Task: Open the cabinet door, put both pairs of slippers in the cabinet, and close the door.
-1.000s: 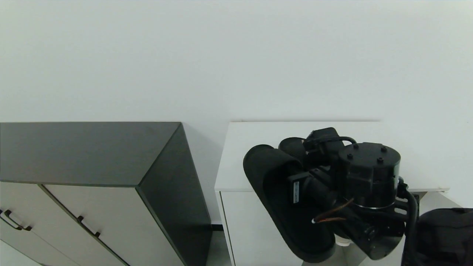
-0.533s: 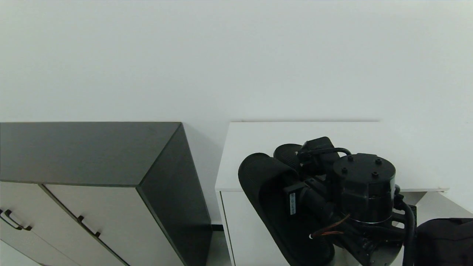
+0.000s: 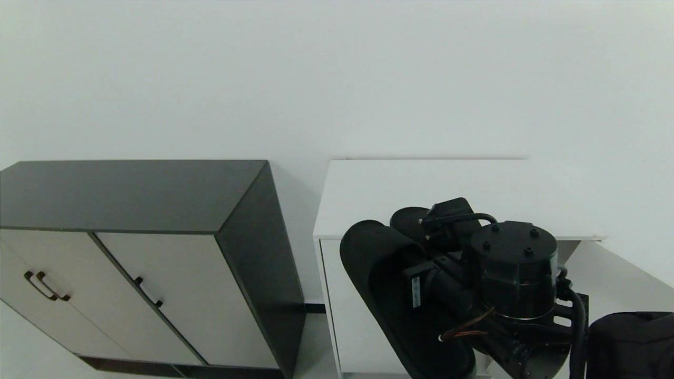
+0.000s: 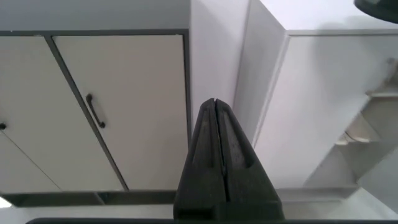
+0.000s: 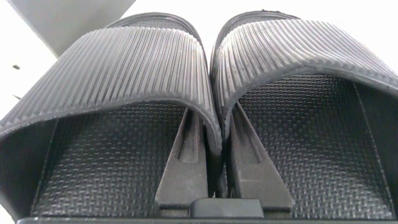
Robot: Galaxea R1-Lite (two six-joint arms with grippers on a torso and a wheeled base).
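Slippers, one black pair, are hanging pinched by their inner edges in the right gripper before the white cabinet; the left gripper is pressing its fingers together on nothing. The dark cabinet is showing shut doors, but the white one is open, so stowing and closing seem ahead

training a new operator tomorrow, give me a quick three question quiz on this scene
1. True or false: the left gripper is shut and holds nothing.
2. How many black slippers does the right gripper clamp? A one, B two, C none.
3. Fill in: all three doors of the dark-topped cabinet are ____.
Key: 1 true; 2 B; 3 shut.
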